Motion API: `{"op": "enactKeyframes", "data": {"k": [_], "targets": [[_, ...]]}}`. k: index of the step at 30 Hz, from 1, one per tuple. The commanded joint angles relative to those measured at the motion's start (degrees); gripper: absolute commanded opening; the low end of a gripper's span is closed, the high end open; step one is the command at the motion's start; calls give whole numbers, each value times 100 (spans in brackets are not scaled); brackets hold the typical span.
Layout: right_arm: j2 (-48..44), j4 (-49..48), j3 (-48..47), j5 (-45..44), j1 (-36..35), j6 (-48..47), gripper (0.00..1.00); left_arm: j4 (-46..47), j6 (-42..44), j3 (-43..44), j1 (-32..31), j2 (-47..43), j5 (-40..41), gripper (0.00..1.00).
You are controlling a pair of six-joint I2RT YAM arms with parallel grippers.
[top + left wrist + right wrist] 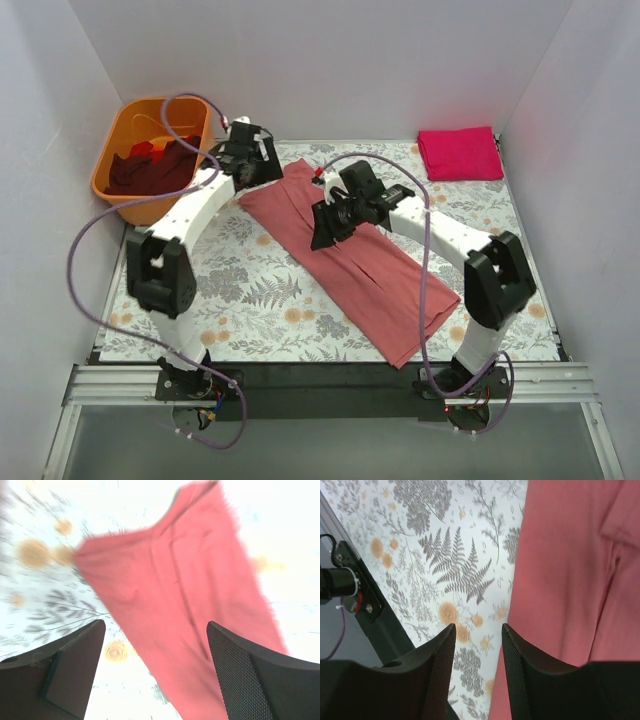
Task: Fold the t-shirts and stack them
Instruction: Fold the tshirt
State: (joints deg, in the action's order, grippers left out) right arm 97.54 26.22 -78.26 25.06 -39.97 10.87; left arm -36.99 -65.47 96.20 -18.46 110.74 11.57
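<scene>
A dusty salmon-pink t-shirt (360, 275) lies as a long strip diagonally across the floral cover, from back centre to the near right. My left gripper (258, 172) hovers over its far end, open wide and empty; the left wrist view shows the shirt (175, 590) below between the fingers (155, 645). My right gripper (322, 230) is above the shirt's left edge near its middle, open and empty (477, 630), with the shirt (570, 580) to the right. A folded bright magenta t-shirt (460, 153) lies at the back right. Dark maroon and red shirts (150, 168) fill the tub.
An orange plastic tub (118, 140) stands at the back left corner. The floral table cover (250, 290) spans the table. White walls close in the left, back and right sides. A black rail (320, 375) with the arm bases runs along the near edge.
</scene>
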Motion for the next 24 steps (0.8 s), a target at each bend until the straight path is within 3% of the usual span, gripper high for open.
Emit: {"op": "enactKeyframes", "data": {"k": [1,9,16,24], "targets": [[765,-599,-775,1193,103,-376,48,456,-71,-819,35,-1658,425,83],[2708,-1487,-1955,1397,208,-156,46,439,-211,-3071,9,-4215,12,83],[3640,-2559,-2211,800,831,696,46,87,-273,-3968,9,-5079,-489,83],[4300,-3121,-2528,333,1869,1936,47,43,-361,-4189,9,-5115,-779,83]]}}
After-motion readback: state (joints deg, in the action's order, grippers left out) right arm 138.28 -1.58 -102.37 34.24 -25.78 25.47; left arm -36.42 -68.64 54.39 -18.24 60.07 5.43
